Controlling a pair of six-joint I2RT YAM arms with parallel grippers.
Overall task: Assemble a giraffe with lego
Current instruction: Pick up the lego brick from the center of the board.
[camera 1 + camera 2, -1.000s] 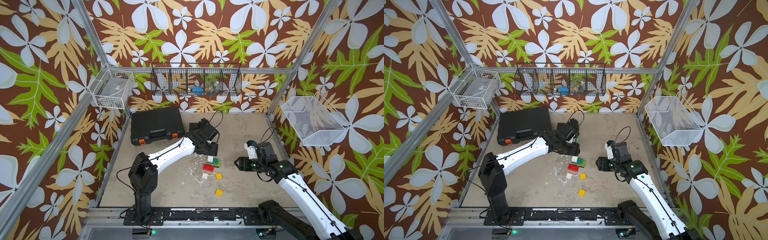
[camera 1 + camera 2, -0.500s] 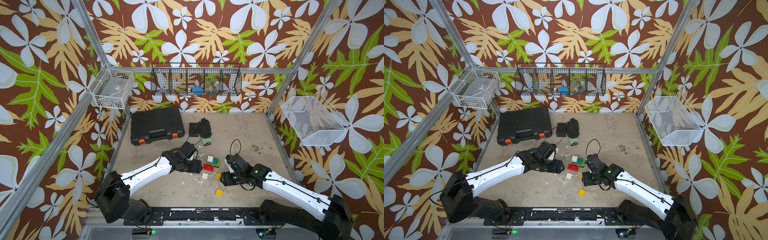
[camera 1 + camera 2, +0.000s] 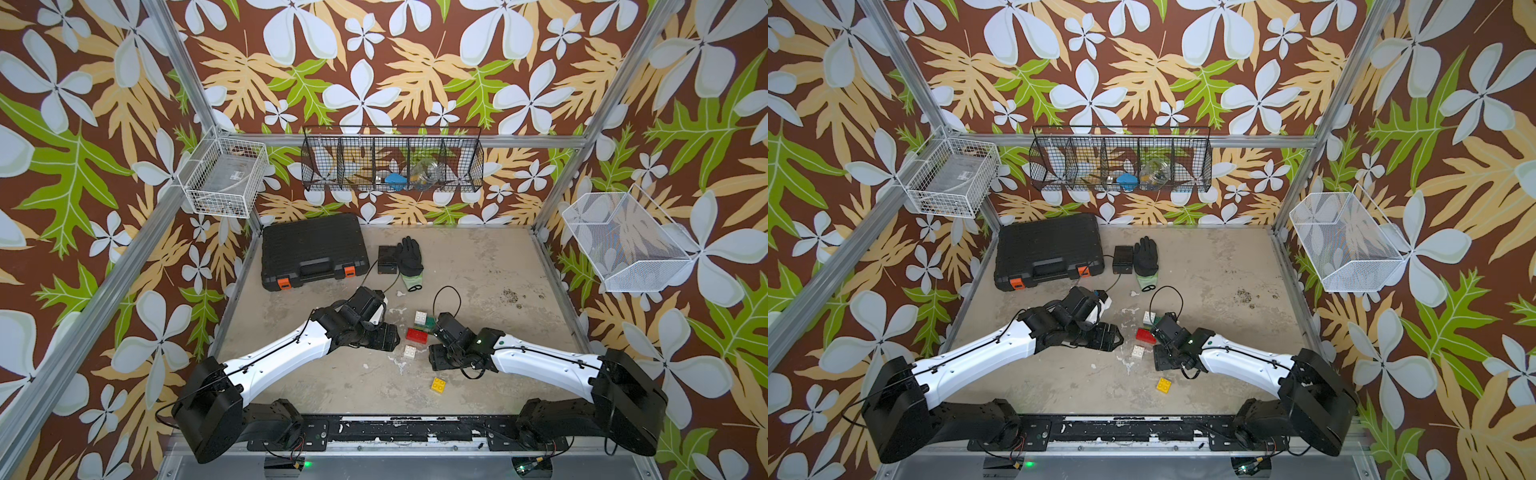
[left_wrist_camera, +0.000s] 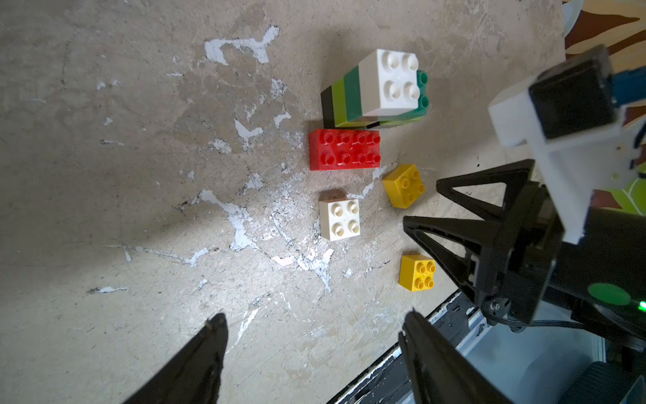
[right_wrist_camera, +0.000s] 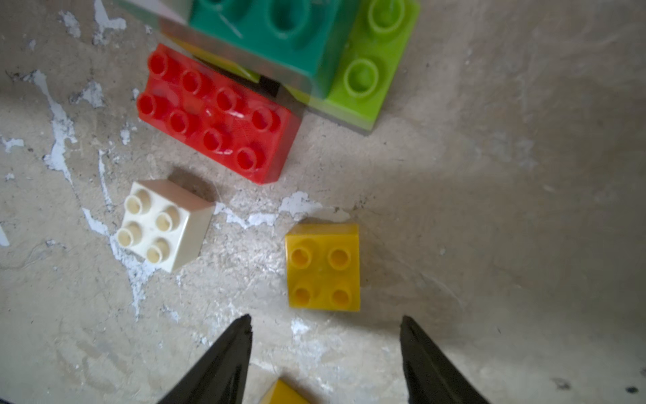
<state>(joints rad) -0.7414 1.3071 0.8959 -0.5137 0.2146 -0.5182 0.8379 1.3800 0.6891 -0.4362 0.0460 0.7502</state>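
Beige, scuffed and paint-flecked, the tabletop surface (image 3: 478, 266) carries everything. Two white-and-black robot arms reach in from its near edge toward the middle. The left gripper (image 4: 314, 316) has its black pointed jaws spread wide over bare surface, with nothing between them. The right gripper (image 5: 325, 318) also has its jaws parted and empty.

A black plastic carrying case with orange latches (image 3: 313, 249) lies flat in the far left corner. Just beside its right end sit a small black box (image 3: 386, 259) and, touching that, a black work glove with a green cuff (image 3: 409, 257), both well apart from the bricks.

The half-built giraffe (image 4: 381, 84) stands upright near the middle of the surface, between the two grippers: studded plastic bricks with black at the foot, then lime green, a longer dark green one and a white square on top. A long red studded brick (image 4: 344, 149) lies studs up just beside its foot, on the side facing the near edge. A loose white square brick (image 4: 339, 219) sits near the red one, closer again to the near edge. One small yellow square brick (image 5: 323, 267) rests just ahead of the right gripper's tips, apart from them. A second yellow square brick (image 3: 438, 385) lies nearest the near edge, beside the right gripper.
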